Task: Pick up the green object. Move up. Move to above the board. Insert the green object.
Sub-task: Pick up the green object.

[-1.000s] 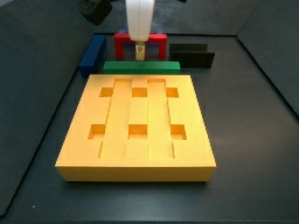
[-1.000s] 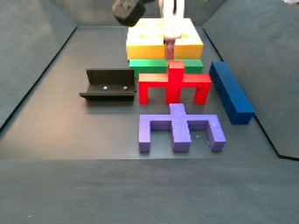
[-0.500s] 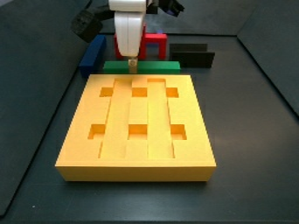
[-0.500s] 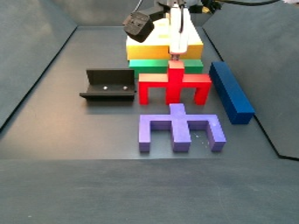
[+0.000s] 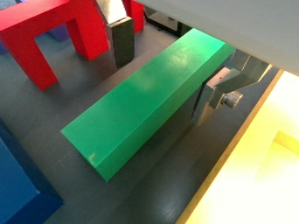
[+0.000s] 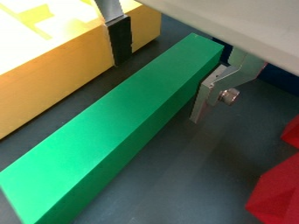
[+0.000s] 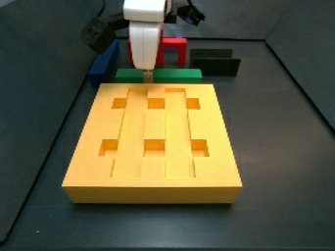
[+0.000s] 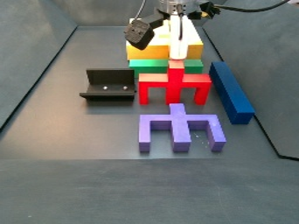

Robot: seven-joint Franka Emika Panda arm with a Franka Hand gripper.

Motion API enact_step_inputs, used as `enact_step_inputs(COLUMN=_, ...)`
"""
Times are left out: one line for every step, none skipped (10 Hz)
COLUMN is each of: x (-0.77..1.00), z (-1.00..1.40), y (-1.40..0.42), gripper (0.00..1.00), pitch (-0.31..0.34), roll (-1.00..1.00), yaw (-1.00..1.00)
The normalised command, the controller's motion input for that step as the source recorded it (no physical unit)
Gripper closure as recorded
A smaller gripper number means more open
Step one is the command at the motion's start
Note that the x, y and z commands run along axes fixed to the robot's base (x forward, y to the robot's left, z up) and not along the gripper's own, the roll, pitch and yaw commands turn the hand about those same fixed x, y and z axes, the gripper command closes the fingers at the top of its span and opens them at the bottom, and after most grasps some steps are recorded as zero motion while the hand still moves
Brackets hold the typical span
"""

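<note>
— Lowered since a second ago, when it hung over the green object, the gripper [image 7: 148, 73] now sits down at the green object [image 7: 157, 74]. What does the scene show, left to right, in the side view taken across the slab?

— At far left the blue bar [image 7: 104, 61] lies on the dark floor [image 7: 288, 137]. Right of it the green object lies flat just beyond the far edge of the board [image 7: 155, 142], with the red piece [image 7: 173, 49] behind it and the black block [image 7: 218, 64] at far right.

— And from the opposite side?

— The fixture [image 8: 108, 86] stands at left. In the middle, near to far, come the purple piece [image 8: 180, 128], the red piece [image 8: 174, 85], the green object [image 8: 163, 64] and the board [image 8: 149, 42]. The blue bar [image 8: 232, 90] lies at right. The gripper [image 8: 177, 59] hangs over the green object.

— Are the fingers closed?

— No. In both wrist views the fingers [image 5: 122, 42] [image 6: 118, 40] are spread, one on each long side of the green object [image 5: 152, 93] [image 6: 117, 128], astride it. In one wrist view a gap shows between the silver finger [image 6: 212, 94] and the bar; whether the dark pad on the opposite side touches cannot be told.

— Where does the bar sit?

— On the floor, between the board [image 6: 47, 58] and the red piece [image 6: 279, 182].
</note>
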Motion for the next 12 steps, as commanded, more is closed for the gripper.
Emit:
enact_step_inputs(x=0.23, z=-0.17, y=-0.03, gripper=0.0, pitch=0.08, roll=0.14, yaw=0.0)
enact_step_inputs(x=0.16, z=-0.22, y=0.0, gripper=0.0, pitch=0.077, roll=0.14, yaw=0.0)
enact_step_inputs(x=0.16, z=-0.21, y=0.0, gripper=0.0, pitch=0.077, roll=0.14, yaw=0.0)
enact_step_inputs(x=0.1, z=-0.01, y=0.0, gripper=0.0, pitch=0.044, roll=0.06, yaw=0.0)
enact_step_inputs(x=0.0, z=0.0, y=0.0, gripper=0.0, pitch=0.0, roll=0.0, yaw=0.0)
enact_step_inputs(x=0.0, z=0.0, y=0.0, gripper=1.0, pitch=0.0, roll=0.0, yaw=0.0)
enact_step_inputs(x=0.0, z=0.0, y=0.0, gripper=1.0, pitch=0.0, roll=0.0, yaw=0.0)
enact_step_inputs(x=0.0, z=0.0, y=0.0, gripper=1.0, pitch=0.0, roll=0.0, yaw=0.0)
enact_step_inputs(x=0.0, z=0.0, y=0.0, gripper=1.0, pitch=0.0, roll=0.0, yaw=0.0)
enact_step_inputs(x=0.0, z=0.0, y=0.0, gripper=1.0, pitch=0.0, roll=0.0, yaw=0.0)
enact_step_inputs(x=0.0, z=0.0, y=0.0, gripper=1.0, pitch=0.0, roll=0.0, yaw=0.0)
enact_step_inputs(x=0.0, z=0.0, y=0.0, gripper=1.0, pitch=0.0, roll=0.0, yaw=0.0)
